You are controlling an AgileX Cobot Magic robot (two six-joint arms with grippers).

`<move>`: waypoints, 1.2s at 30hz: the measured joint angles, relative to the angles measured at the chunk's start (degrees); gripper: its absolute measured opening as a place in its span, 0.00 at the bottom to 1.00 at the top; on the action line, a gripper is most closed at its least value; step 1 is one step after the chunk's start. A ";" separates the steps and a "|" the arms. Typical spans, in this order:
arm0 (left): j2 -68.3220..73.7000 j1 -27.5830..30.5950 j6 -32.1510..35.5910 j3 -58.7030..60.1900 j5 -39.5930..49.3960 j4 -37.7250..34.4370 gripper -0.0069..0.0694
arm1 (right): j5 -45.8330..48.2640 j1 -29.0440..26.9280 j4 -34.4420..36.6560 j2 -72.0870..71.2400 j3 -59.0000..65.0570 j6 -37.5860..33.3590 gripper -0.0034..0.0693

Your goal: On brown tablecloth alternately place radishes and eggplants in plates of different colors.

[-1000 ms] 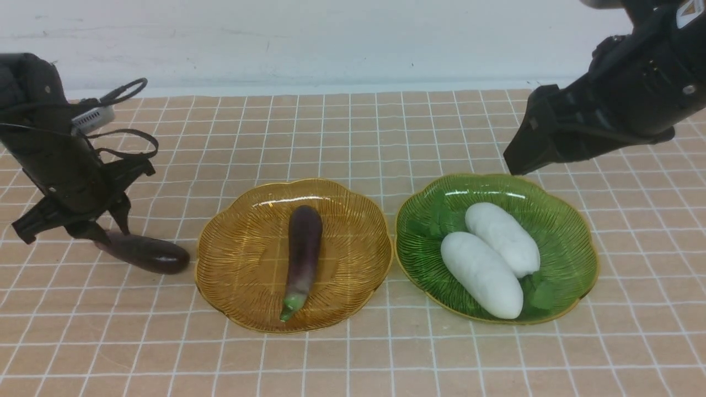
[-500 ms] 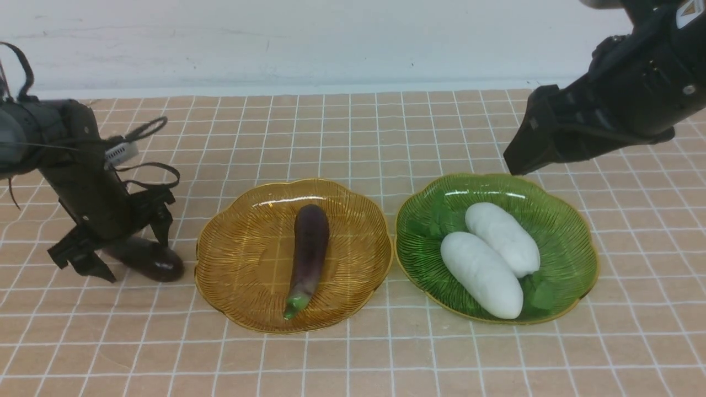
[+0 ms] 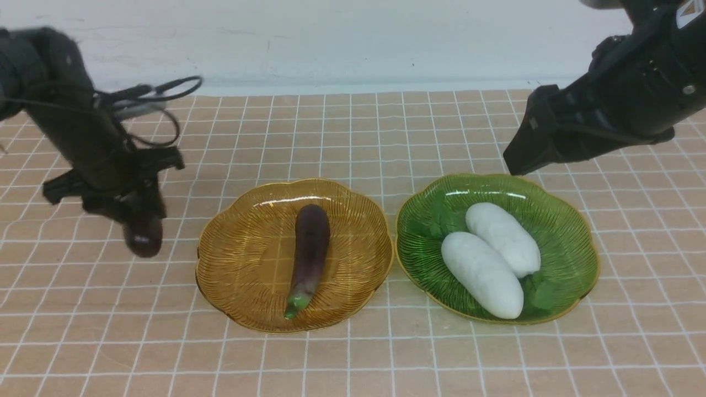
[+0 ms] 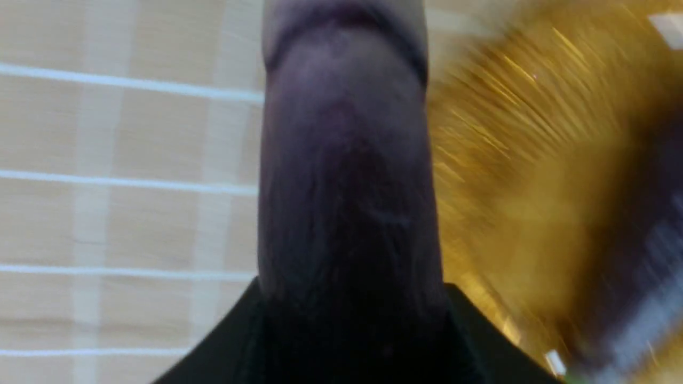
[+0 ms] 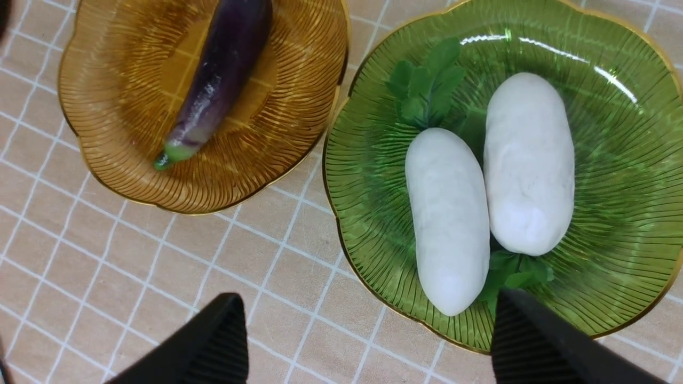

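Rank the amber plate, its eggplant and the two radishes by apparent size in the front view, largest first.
1. Amber plate, largest by far.
2. Near radish and far radish: look alike; the near one's slight edge may be just closeness to the camera.
3. Eggplant in the plate: as long, but much thinner.

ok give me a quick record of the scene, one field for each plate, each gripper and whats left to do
surface: brown tablecloth
amber plate: one green-stemmed eggplant, lying inside
green plate: near radish and far radish, side by side, touching
left gripper: shut on darker eggplant, apparently lifted off the cloth, left of the amber plate
right gripper: open, empty, hovering by the green plate's far rim
left to do: darker eggplant not yet in a plate
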 joint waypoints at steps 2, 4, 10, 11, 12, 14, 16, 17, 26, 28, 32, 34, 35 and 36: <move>0.99 -4.07 2.72 0.00 1.48 -0.23 0.46 | 0.00 0.00 0.07 -0.53 0.00 0.00 0.77; 2.31 -6.82 3.32 0.00 1.67 0.81 0.48 | 0.05 0.00 0.07 -2.12 0.00 -0.08 0.70; 4.99 -11.53 3.50 0.00 0.50 3.10 0.59 | 0.05 0.00 -3.65 -15.19 2.50 0.23 0.31; 4.99 -11.80 3.64 0.00 0.15 3.10 0.65 | 0.05 0.00 -5.08 -18.62 4.02 0.73 0.24; 4.99 -11.97 3.64 0.00 0.14 3.05 0.69 | 0.07 0.00 -6.46 -21.62 5.88 1.19 0.18; 4.99 -11.97 3.74 0.00 0.10 3.05 0.74 | 0.12 0.00 -9.90 -28.60 11.27 2.90 0.09; 4.99 -11.97 3.79 0.00 0.10 3.10 0.77 | -0.28 0.00 -13.47 -35.21 18.42 4.63 0.05; 4.99 -11.97 3.79 0.00 0.15 3.10 0.77 | -1.45 0.00 -14.65 -39.30 22.15 5.45 0.04; 4.99 -11.97 3.81 0.00 0.80 3.10 0.62 | -43.63 0.00 -19.25 -58.80 58.92 10.73 0.03; 4.99 -11.97 3.81 0.00 1.59 3.10 0.56 | -52.00 0.00 -19.31 -58.99 61.92 10.78 0.03; 4.99 -11.97 3.85 0.00 1.78 3.10 0.47 | -58.29 0.00 -19.55 -58.98 63.26 10.91 0.03; 4.99 -11.97 3.85 0.00 2.03 3.10 0.44 | -58.68 0.00 -19.61 -58.98 63.26 10.91 0.03; 4.99 -11.97 3.92 0.00 2.22 3.10 0.42 | -58.74 0.00 -19.61 -58.98 63.26 10.91 0.03; 4.99 -11.97 4.00 0.00 2.52 3.10 0.40 | -58.79 0.00 -19.61 -58.98 63.26 10.91 0.03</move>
